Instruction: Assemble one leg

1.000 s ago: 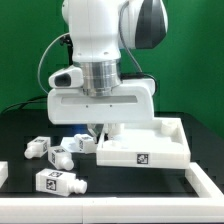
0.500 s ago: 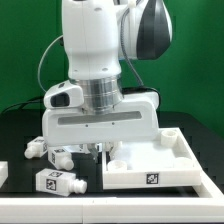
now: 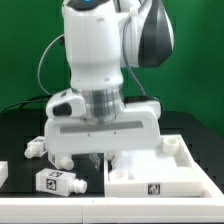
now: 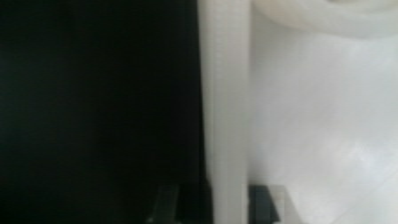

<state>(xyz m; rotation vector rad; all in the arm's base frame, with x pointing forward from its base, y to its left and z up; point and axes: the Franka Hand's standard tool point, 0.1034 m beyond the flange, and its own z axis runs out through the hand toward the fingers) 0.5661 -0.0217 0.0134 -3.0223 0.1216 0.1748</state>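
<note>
A leg (image 3: 55, 183), a small white post with a black-and-white tag, lies on the black table at the front left of the exterior view. Another leg (image 3: 35, 148) lies behind it, and more small white parts (image 3: 62, 158) lie beside the gripper. My gripper (image 3: 102, 160) points down at the left rim of the wide white panel (image 3: 150, 178) and is shut on that rim. In the wrist view the rim (image 4: 224, 110) runs between my two dark fingertips (image 4: 178, 206), with the gripper (image 4: 222, 206) astride it. No leg is in the gripper.
The white panel carries a tag on its front wall (image 3: 153, 188) and ends short of the exterior view's right edge. A white object (image 3: 3, 173) is cut off by the left edge. A green backdrop (image 3: 20, 50) stands behind the black table (image 3: 20, 200).
My gripper and the white panel held in it have moved toward the front and the exterior view's right. The arm now hides more of the small parts behind it. The front-left leg has not moved.
</note>
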